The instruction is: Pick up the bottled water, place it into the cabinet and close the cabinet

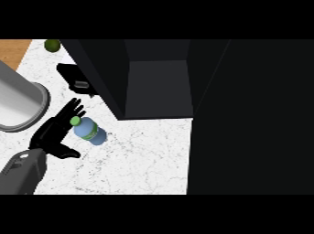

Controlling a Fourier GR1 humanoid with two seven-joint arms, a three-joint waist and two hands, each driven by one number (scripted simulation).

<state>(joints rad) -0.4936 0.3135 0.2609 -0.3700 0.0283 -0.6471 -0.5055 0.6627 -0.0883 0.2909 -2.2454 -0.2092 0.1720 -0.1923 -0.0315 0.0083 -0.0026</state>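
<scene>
The bottled water (89,131), pale blue with a green cap, stands on the white marble counter (139,160) in the head view. My left hand (51,131) is right against its left side, fingers straight and pointing up past the cap, thumb spread out below; it is open and not curled round the bottle. The dark cabinet (156,87) stands open just up and right of the bottle, its inside shelf showing. Its black door (261,119) fills the right part of the view. My right hand does not show.
A large grey cylinder (10,98) stands at the left, close to my hand. A small black object (78,78) sits beside the cabinet's left wall. A green lime (52,45) lies at the back left. The counter's wooden edge shows top left.
</scene>
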